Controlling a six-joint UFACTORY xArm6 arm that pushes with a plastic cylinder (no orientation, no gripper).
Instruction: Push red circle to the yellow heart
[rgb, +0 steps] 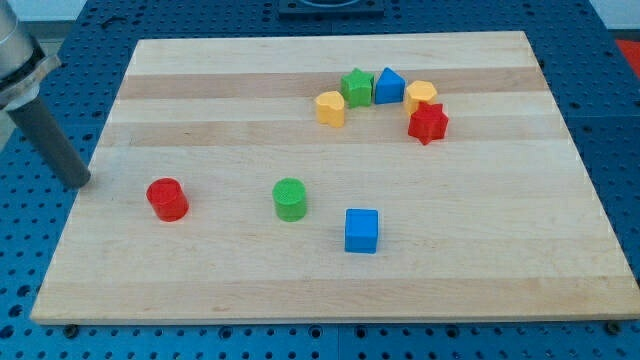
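Red circle (167, 198) — near the tabletop (220, 290)'s left edge, toward its lower corner. My tip (80, 183) sits at that left edge, just left of and slightly above the circle. No fingers here, only a bare rod holding nothing. Yellow heart (330, 107) — far up-right, so I'd judge the push runs diagonally.

Green circle (290, 199) near board centre; blue cube (361, 231) just below-right. Top cluster: green star (356, 87), blue triangle (388, 86), yellow block (421, 95), red star (428, 123). Wooden board (200, 280).
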